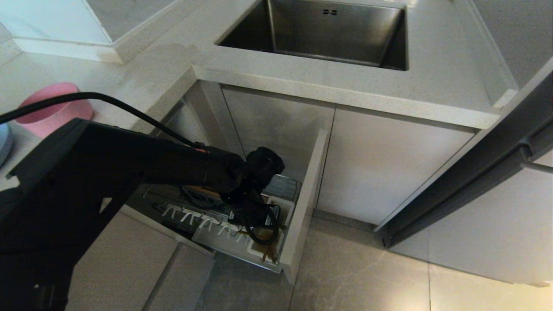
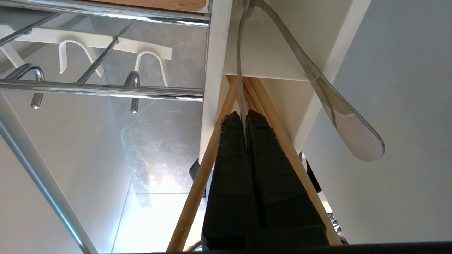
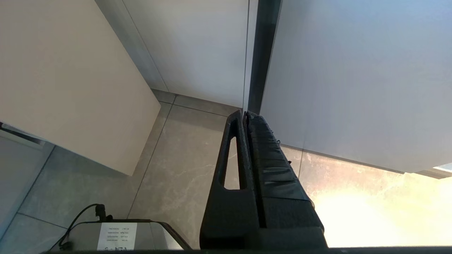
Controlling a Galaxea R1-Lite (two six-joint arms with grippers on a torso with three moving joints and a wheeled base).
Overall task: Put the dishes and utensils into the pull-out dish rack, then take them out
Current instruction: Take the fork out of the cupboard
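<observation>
Chopsticks (image 2: 197, 176), light, stiff and slippery, flank the left gripper (image 2: 246, 121), clamped on a thin metal handle (image 2: 240, 70) at twelve o'clock.

Pink bowl (image 1: 54, 108) on counter (image 1: 436, 82).

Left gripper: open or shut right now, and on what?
Shut. In the left wrist view the left gripper has its fingers pressed together on a thin metal utensil handle in the white cup.

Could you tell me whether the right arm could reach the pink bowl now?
Probably not: the pink bowl sits on the counter far left, beyond the left arm, while the right gripper is held out of the head view.
</observation>
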